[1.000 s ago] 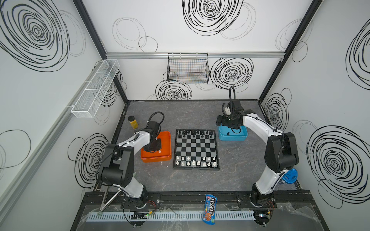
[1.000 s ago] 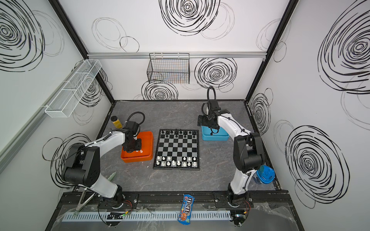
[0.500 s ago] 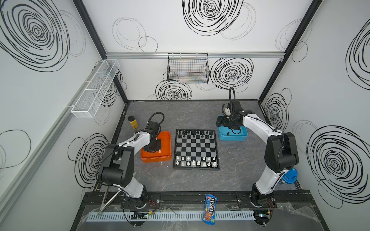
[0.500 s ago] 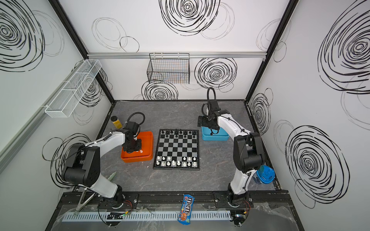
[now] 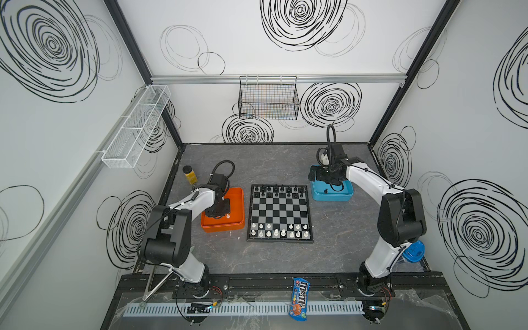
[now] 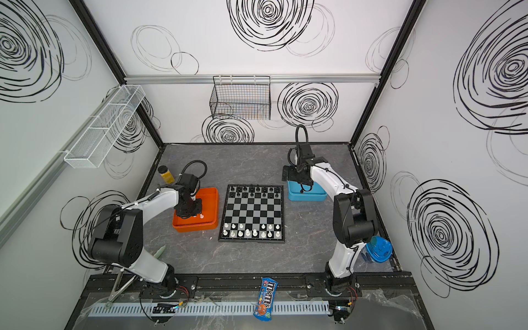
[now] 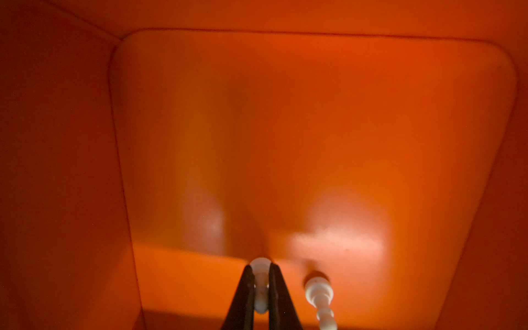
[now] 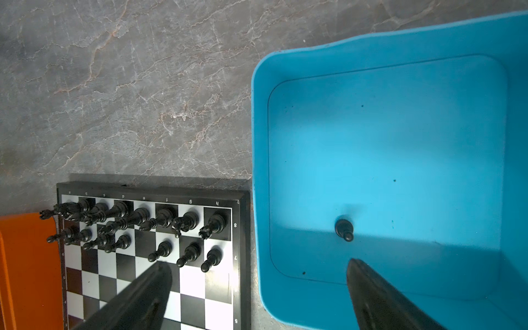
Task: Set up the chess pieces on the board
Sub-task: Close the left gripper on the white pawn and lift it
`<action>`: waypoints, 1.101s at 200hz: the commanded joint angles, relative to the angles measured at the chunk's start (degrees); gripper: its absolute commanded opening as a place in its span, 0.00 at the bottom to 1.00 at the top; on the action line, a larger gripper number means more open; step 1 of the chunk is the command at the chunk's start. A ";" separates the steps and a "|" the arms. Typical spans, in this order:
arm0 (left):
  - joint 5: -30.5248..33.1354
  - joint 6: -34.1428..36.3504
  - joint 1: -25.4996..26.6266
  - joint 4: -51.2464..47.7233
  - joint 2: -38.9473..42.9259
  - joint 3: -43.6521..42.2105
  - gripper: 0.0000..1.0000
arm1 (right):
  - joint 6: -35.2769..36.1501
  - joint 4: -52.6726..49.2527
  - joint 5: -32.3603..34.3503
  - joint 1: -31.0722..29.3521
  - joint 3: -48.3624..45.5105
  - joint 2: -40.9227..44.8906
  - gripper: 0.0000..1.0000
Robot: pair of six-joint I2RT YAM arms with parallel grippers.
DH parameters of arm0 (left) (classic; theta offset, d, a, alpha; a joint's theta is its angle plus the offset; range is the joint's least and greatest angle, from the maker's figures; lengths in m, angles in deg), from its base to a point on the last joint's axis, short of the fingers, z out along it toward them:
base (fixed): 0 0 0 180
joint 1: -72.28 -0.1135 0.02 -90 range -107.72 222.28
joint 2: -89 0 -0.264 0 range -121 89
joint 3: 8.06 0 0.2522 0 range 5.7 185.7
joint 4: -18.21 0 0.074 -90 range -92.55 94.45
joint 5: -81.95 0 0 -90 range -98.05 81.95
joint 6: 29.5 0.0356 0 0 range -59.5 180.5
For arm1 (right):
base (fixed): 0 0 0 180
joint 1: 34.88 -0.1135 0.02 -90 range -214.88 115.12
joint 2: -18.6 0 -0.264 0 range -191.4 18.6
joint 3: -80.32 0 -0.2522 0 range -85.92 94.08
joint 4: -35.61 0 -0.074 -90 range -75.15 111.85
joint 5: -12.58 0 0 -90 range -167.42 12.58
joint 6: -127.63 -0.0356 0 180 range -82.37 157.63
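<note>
White chess piece [image 7: 260, 298] lies lengthwise, gripped by left pincer [image 7: 260, 266].

Board [image 5: 279, 213] black-silver checked; orange tray [image 5: 236, 204], pieces [image 7: 316, 287] apparently white; blue tray [image 8: 400, 143], black piece [image 8: 344, 228]; table [image 8: 128, 85] grey-marbled.

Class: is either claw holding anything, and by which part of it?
The left claw grips a white piece across its body, near the base, in the orange tray. The right claw is open, holding nothing.
</note>
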 commanded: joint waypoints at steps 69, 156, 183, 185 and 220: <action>2.64 1.33 1.45 -7.92 4.37 8.59 0.10 | 1.33 -0.82 1.58 0.99 1.15 0.39 1.00; 3.03 -3.35 21.97 -12.74 1.89 22.61 0.09 | 1.55 -0.65 0.72 2.98 0.51 1.96 1.00; 2.69 -3.96 27.95 -12.93 -1.28 24.44 0.09 | 1.58 -0.70 0.81 3.18 -0.26 2.73 1.00; 2.69 -4.03 28.34 -12.87 -1.43 24.49 0.09 | 1.56 -0.64 0.80 3.16 -0.36 2.85 1.00; 0.23 -4.31 33.52 -12.38 -4.05 24.76 0.09 | 1.57 -0.57 0.85 3.36 -1.72 3.78 1.00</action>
